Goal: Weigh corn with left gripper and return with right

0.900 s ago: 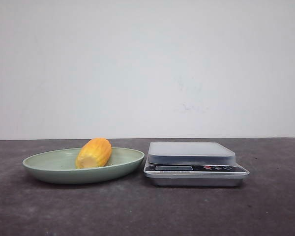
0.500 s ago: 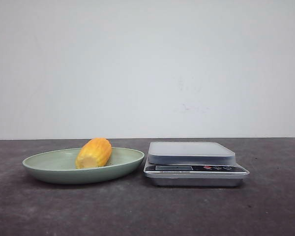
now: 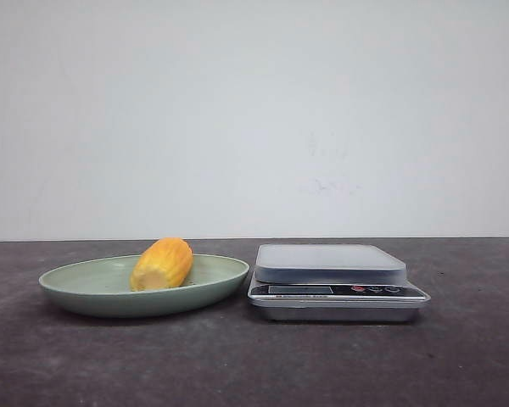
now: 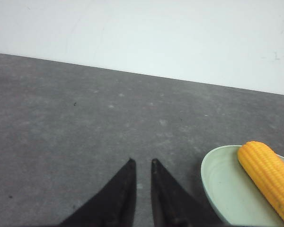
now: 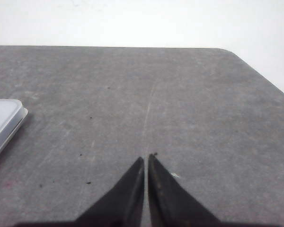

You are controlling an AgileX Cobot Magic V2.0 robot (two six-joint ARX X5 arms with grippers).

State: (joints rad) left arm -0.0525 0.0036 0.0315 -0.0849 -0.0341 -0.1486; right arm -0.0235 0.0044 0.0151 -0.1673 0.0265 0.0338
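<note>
Clearly nothing of the task is done yet: the corn [image 3: 162,264] lies on its side in the pale green plate [image 3: 85,289], and the scale [image 3: 335,283] just beside the plate stands bare. Picking up, weighing and returning all remain. The left gripper [image 4: 141,163] hovers over the bench [image 4: 75,123] near the plate's rim, its fingers a narrow slit apart and holding nothing. The right gripper [image 5: 146,158] is pressed almost together, empty, over bare bench beyond the scale's corner. Neither arm shows in the front view. The scale's display is too small to read, and the left wrist view cuts off the corn's near end.
</note>
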